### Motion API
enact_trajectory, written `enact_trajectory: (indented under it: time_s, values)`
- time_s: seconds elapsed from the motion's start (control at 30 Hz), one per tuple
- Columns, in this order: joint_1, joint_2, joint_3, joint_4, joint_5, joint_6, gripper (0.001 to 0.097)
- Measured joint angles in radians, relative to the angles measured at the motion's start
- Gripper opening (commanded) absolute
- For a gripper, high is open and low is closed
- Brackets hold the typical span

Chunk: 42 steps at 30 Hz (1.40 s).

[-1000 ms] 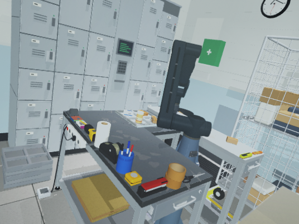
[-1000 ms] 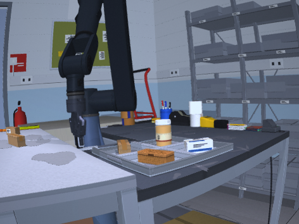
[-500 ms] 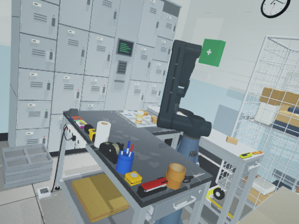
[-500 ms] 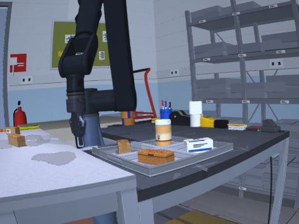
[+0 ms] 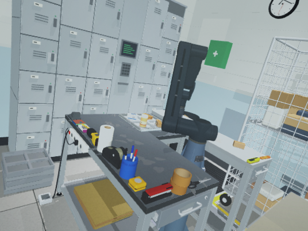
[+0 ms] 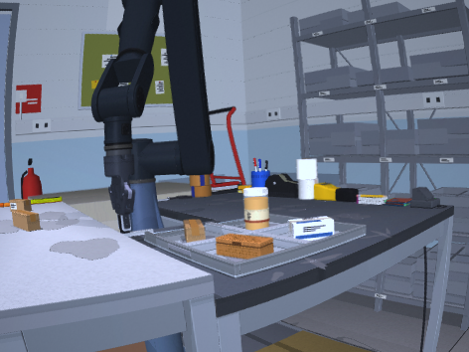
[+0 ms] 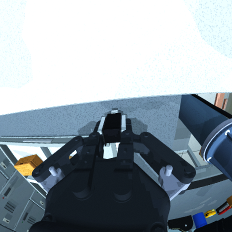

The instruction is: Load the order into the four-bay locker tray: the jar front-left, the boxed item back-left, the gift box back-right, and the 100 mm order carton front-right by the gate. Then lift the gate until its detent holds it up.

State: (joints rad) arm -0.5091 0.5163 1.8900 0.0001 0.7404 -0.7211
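The tray's gate handle (image 7: 112, 127), a small dark tab at the tray's near-left edge, sits between the fingers of my gripper (image 6: 124, 224), which is closed on it. The grey four-bay tray (image 6: 253, 241) lies on the dark workbench. In it stand the jar (image 6: 256, 207), the white boxed item (image 6: 311, 227), the woven brown gift box (image 6: 244, 245) and the small brown order carton (image 6: 194, 230), each in its own bay. The side camera shows the tray (image 5: 140, 120) partly behind my arm.
A blue pen cup (image 5: 128, 166), tape dispenser (image 5: 113, 155), paper roll (image 5: 105, 138) and tape rolls (image 5: 180, 181) crowd the bench's far end. Two small cartons (image 6: 25, 218) sit on the white table to the left. Lockers and a wire cage flank the benches.
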Motion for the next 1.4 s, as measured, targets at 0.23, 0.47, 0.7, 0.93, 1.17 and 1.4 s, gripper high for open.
enact_trajectory:
  time_s: [0.23, 0.47, 0.7, 0.93, 1.17, 1.4]
  values:
    - [0.000, -0.001, -0.001, 0.000, 0.003, 0.000, 0.0080]
    - [0.000, -0.008, -0.002, 0.000, 0.008, 0.000, 0.0080]
    - [0.000, -0.015, -0.003, 0.000, 0.014, 0.000, 0.0080]
    - [0.000, -0.021, -0.006, 0.000, 0.023, 0.000, 0.0080]
    - [0.000, -0.027, -0.008, 0.000, 0.031, 0.000, 0.0080]
    - [0.000, -0.032, -0.011, 0.000, 0.039, 0.000, 0.0080]
